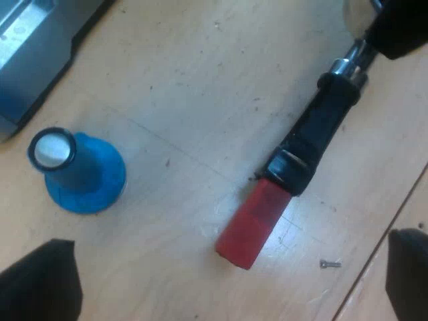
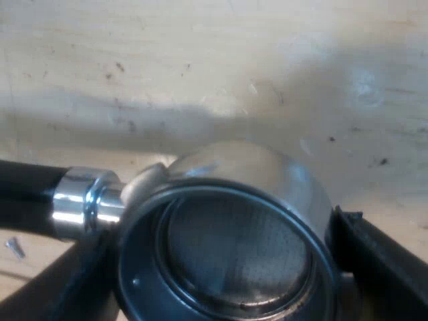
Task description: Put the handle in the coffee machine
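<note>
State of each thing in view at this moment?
Holder: loose, basket empty, gripped.
Tamper: upright on the table, free.
Left gripper: open, over the holder's red end.
Right gripper: shut on the holder's basket.

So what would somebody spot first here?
The metal holder lying on the wooden table, with its bright red end. A blue tamper stands upright on the table not far from it. Close up, the holder's shiny round basket sits between the right jaws.
</note>
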Motion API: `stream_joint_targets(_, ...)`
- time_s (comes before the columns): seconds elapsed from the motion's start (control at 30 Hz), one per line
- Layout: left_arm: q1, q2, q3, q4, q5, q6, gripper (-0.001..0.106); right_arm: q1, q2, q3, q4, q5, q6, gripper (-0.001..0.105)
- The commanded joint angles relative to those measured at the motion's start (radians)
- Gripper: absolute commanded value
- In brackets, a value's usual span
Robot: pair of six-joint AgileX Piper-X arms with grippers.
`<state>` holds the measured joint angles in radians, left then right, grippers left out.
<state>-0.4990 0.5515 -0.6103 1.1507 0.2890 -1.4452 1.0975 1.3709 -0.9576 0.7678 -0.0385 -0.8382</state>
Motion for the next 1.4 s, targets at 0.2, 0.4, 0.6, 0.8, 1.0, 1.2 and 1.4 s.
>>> stream_joint_targets(0.2, -0.004, -0.001, -0.003, -0.003, 0.062, 0.133, 0.094, -0.027, -0.014, -0.005, 0.008, -0.079, -0.088, 0.000)
stream_joint_targets(0.4, -0.004, -0.001, -0.003, -0.003, 0.062, 0.147, 0.094, -0.027, -0.014, -0.005, 0.016, -0.113, -0.122, 0.000)
stream_joint_targets(0.6, -0.004, -0.001, -0.003, -0.003, 0.062, 0.147, 0.094, -0.027, -0.014, -0.005, 0.016, -0.113, -0.134, 0.000)
stream_joint_targets(0.8, -0.004, -0.001, -0.003, -0.003, 0.062, 0.147, 0.094, -0.027, -0.014, -0.005, 0.019, -0.098, -0.154, 0.000)
stream_joint_targets(1.0, -0.004, -0.001, -0.003, -0.003, 0.062, 0.147, 0.094, -0.027, -0.014, -0.024, 0.050, -0.088, -0.184, 0.000)
stream_joint_targets(1.2, -0.004, -0.001, -0.003, -0.003, 0.062, 0.147, 0.094, -0.050, -0.014, -0.070, 0.076, -0.074, -0.218, 0.000)
stream_joint_targets(1.4, -0.004, -0.001, -0.003, -0.003, 0.062, 0.147, 0.094, -0.099, -0.014, -0.109, 0.117, -0.075, -0.273, 0.000)
